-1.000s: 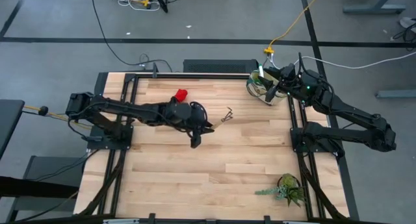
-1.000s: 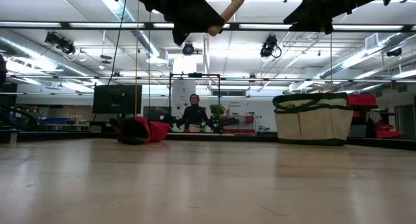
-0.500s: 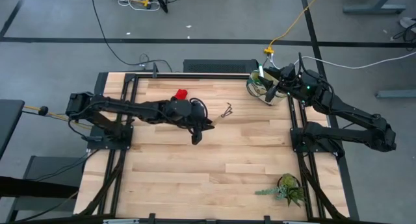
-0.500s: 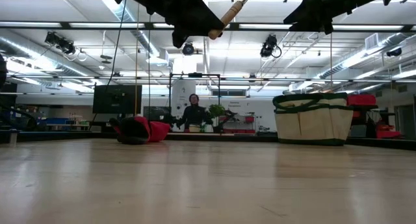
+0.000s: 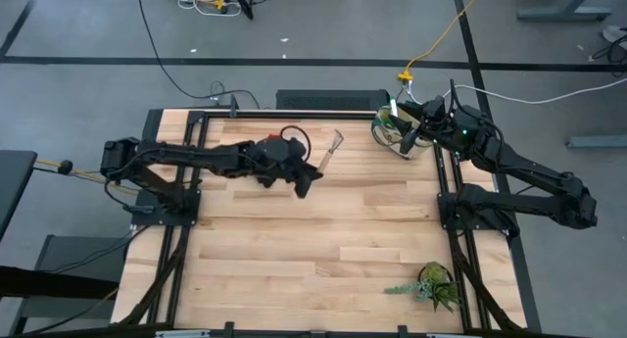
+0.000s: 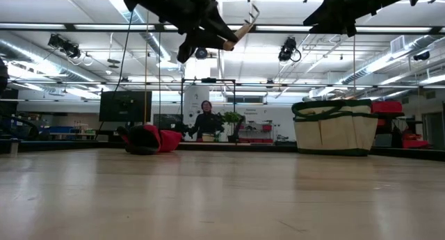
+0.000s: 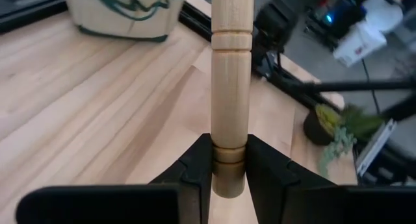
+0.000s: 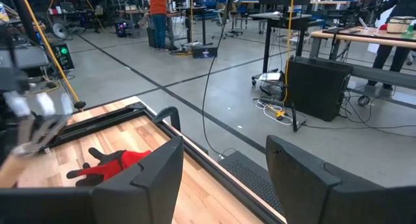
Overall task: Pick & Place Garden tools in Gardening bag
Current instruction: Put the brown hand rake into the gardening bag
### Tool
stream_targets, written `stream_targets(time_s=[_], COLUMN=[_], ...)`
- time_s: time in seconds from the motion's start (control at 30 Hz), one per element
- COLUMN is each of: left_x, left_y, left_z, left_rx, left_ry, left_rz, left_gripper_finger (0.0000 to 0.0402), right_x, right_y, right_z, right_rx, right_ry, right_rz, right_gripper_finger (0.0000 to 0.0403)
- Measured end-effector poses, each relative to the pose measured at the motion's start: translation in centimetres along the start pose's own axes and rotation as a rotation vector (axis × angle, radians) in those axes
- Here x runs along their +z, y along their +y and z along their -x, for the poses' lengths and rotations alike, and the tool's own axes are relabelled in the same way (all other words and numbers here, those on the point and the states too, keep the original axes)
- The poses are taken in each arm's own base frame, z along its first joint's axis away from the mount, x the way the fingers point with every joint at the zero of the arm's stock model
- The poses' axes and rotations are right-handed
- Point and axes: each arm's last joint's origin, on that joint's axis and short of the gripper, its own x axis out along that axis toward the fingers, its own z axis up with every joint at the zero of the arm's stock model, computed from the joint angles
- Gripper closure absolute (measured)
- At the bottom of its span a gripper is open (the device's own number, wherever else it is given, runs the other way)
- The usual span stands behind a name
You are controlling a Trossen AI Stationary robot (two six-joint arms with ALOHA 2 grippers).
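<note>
On the pale, planked wood table (image 5: 294, 240), we see the crumpled red-and-black gloves (image 6: 147, 139) lying at the far left. Our left gripper (image 5: 302, 177) hangs in the air, its dark fingers (image 7: 195, 169) pinching the rake (image 5: 331, 148) by its smooth, turned wooden handle, thin metal tines ahead. The soft beige bag (image 6: 335, 126), green-trimmed, stands at the far right edge, where our right gripper (image 8: 224, 178) hovers, spread.

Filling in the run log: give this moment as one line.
left gripper: shut on rake, lifted over table | right gripper: open, at bag | gloves: on table
</note>
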Motion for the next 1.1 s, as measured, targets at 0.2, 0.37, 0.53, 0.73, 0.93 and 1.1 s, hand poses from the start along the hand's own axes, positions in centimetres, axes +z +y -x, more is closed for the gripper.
stream_targets(time_s=[0.2, 0.37, 0.53, 0.73, 0.93, 1.1], left_x=[0.8, 2.3, 3.5, 4.3, 5.4, 6.0], left_y=[1.2, 2.0, 2.9, 4.4, 5.4, 6.0], left_z=[0.0, 0.1, 0.3, 0.4, 0.8, 1.0], left_rx=[0.018, -0.044, -0.068, -0.044, -0.08, -0.115], left_ry=[-0.026, -0.095, -0.158, -0.184, -0.235, -0.251], left_rz=[0.123, 0.195, 0.211, 0.242, 0.305, 0.353], left_gripper_finger=[0.0324, 0.0321, 0.0323, 0.0321, 0.0321, 0.032], right_x=[0.0, 0.0, 0.0, 0.0, 0.0, 0.0], right_y=[0.0, 0.0, 0.0, 0.0, 0.0, 0.0], right_z=[0.0, 0.0, 0.0, 0.0, 0.0, 0.0], right_rx=[0.0, 0.0, 0.0, 0.0, 0.0, 0.0], right_ry=[0.0, 0.0, 0.0, 0.0, 0.0, 0.0], right_rz=[0.0, 0.0, 0.0, 0.0, -0.01, -0.009], right_gripper_finger=[0.0181, 0.0181, 0.0181, 0.0181, 0.0181, 0.0181])
